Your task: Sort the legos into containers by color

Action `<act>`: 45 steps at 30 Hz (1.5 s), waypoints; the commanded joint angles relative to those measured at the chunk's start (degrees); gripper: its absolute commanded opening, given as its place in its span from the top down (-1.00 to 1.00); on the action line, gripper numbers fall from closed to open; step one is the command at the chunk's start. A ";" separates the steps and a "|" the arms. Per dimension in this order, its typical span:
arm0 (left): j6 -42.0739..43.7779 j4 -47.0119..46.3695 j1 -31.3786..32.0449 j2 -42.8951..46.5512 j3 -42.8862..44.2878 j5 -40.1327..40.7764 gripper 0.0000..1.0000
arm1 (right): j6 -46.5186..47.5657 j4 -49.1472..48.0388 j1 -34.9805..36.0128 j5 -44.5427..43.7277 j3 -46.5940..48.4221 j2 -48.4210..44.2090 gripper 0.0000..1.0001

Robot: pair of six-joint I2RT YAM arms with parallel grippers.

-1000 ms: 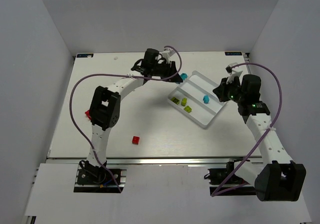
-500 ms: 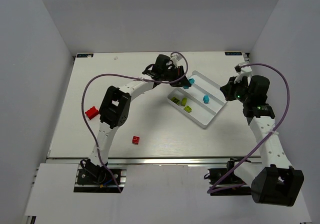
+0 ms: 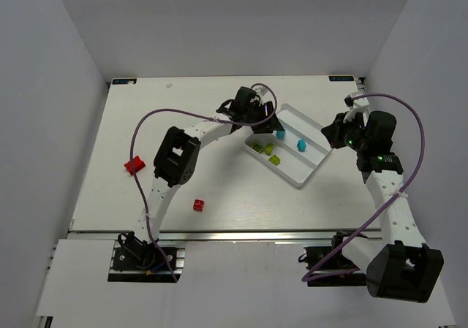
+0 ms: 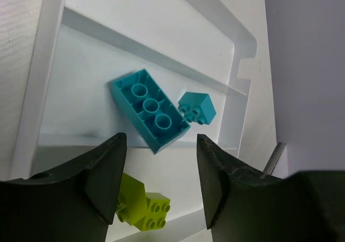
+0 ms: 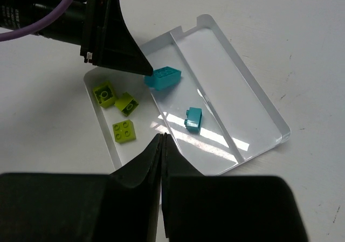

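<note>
My left gripper (image 3: 272,123) hangs open over the far end of the white tray (image 3: 296,173). A long cyan lego (image 4: 150,110) lies studs-down just beyond its fingertips, touching neither finger, in the middle container by the divider. A small cyan lego (image 4: 197,107) sits beside it. Three lime legos (image 5: 103,93) (image 5: 126,103) (image 5: 124,130) occupy the left container; the right container (image 5: 226,80) holds nothing. Two red legos (image 3: 132,166) (image 3: 198,205) rest on the table left of the tray. My right gripper (image 3: 329,131) hovers shut at the tray's right side, with nothing in it.
The left arm's purple cable (image 3: 139,134) loops over the table's left half. White walls enclose the table on three sides. The left gripper's black fingers (image 5: 116,42) reach into the right wrist view at the tray's far end.
The left gripper carried the long cyan lego rightward over the tray and opened, leaving it in the middle container. The right arm drew back slightly to the right.
</note>
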State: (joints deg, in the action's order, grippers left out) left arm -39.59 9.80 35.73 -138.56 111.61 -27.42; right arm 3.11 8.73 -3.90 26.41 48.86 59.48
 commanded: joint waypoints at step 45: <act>-9.44 49.25 -8.65 100.14 -61.96 85.68 -0.92 | 36.10 0.32 62.69 -1.10 23.46 50.02 -0.78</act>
State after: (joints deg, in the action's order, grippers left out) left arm -44.05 55.09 26.81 -40.86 49.01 51.81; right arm 43.40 11.53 57.30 28.60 68.01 107.85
